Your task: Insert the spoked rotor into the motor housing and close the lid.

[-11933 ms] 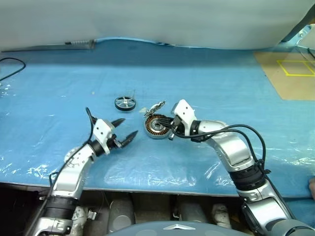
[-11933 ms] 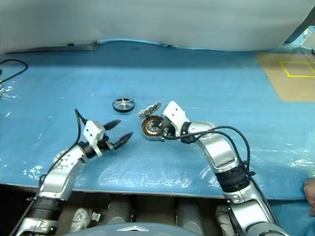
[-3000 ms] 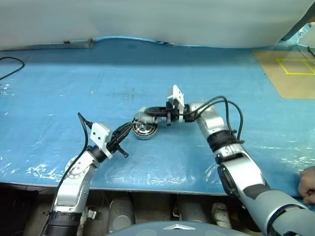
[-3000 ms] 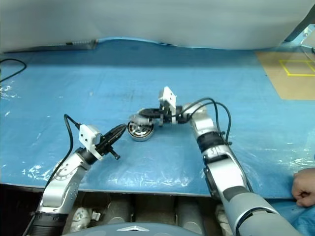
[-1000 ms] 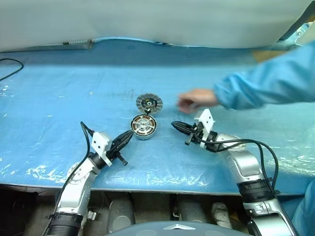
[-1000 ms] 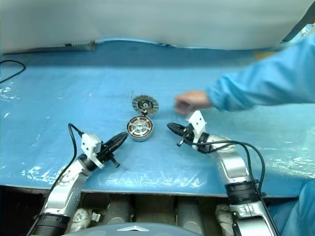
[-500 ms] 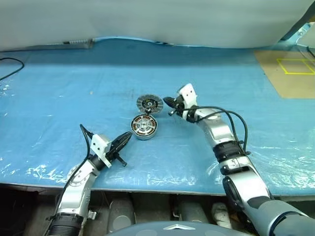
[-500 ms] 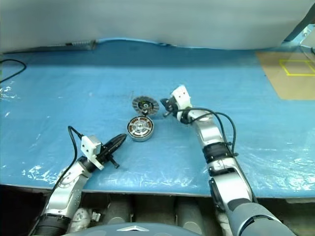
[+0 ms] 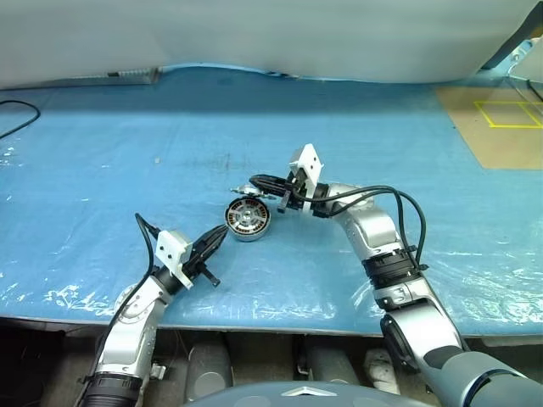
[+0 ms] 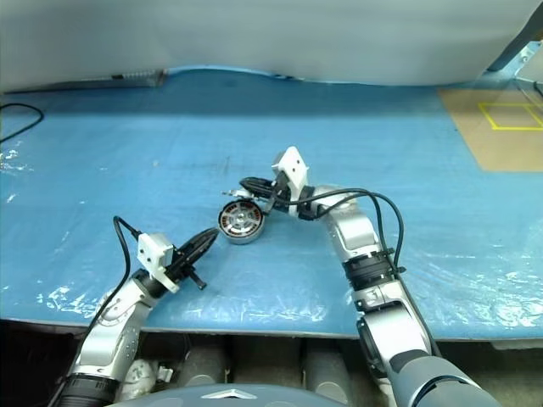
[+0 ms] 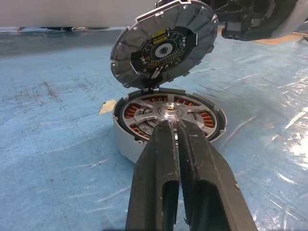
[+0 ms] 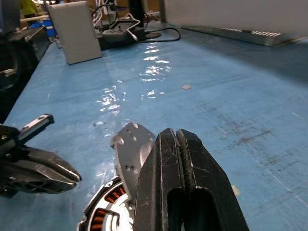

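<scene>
The motor housing (image 9: 248, 220) stands on the blue sheet, a copper winding ring inside it. The spoked rotor (image 11: 168, 111) sits within that ring. The lid (image 11: 163, 45) is tipped up on edge over the housing's far rim, its dark inner face toward my left wrist camera. My right gripper (image 9: 254, 181) is shut and empty, its fingers lying level against the lid's (image 12: 131, 151) back. My left gripper (image 9: 216, 242) is shut too, pointing at the housing's near wall (image 11: 130, 139), a short way off.
A black cable (image 9: 17, 110) loops at the far left. A tan board with yellow tape (image 9: 501, 127) lies at the back right. A small tan scrap (image 11: 108, 107) lies on the sheet beside the housing. The table's front edge runs under my left forearm.
The lid lay flat beyond the housing; now it stands tipped up over it. My right gripper swung left and up behind it. A person's arm seen a second ago is gone.
</scene>
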`<state>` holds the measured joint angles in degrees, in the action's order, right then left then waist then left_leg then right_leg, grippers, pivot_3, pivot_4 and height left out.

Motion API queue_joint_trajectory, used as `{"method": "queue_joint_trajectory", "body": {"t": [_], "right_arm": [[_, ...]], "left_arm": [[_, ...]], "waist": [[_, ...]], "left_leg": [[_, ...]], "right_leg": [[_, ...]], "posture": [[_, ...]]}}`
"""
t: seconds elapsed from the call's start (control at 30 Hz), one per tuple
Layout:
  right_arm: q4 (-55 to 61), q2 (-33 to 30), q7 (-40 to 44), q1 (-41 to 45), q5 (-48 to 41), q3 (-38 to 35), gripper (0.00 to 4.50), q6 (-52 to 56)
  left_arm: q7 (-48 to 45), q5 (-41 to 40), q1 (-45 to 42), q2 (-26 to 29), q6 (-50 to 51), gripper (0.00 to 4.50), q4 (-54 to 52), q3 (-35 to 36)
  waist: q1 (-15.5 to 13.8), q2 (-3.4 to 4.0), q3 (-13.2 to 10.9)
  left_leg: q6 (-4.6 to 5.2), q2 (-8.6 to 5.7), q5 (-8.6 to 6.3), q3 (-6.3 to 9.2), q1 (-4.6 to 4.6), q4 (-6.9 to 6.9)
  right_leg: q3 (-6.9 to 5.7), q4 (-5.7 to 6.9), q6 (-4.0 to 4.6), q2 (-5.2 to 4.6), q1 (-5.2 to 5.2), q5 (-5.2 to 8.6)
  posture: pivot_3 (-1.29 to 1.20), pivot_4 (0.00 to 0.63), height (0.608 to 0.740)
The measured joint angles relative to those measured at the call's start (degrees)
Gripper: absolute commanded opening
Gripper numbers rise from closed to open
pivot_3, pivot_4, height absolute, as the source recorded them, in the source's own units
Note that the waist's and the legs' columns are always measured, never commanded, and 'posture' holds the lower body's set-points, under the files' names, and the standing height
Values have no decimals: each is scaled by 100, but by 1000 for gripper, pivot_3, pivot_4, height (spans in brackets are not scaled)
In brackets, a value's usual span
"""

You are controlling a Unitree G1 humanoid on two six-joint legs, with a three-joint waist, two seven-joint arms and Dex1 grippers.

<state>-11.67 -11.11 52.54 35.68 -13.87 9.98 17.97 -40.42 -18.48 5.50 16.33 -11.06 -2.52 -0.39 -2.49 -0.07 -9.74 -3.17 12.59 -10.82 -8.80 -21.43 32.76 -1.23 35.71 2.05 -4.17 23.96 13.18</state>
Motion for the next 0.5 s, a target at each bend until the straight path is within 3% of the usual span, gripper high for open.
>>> {"method": "queue_joint_trajectory", "body": {"t": [0.5], "right_arm": [[99,264,-468,-756,609,778,0,-289]], "left_arm": [[106,-21,163,40,177,215,-265,7]], "waist": [[1,-1,1]], "left_leg": [[-1,-1,0,0,3,0]], "right_leg": [[1,-1,0,0,-2,0]], "posture": [[0,150,740]]}}
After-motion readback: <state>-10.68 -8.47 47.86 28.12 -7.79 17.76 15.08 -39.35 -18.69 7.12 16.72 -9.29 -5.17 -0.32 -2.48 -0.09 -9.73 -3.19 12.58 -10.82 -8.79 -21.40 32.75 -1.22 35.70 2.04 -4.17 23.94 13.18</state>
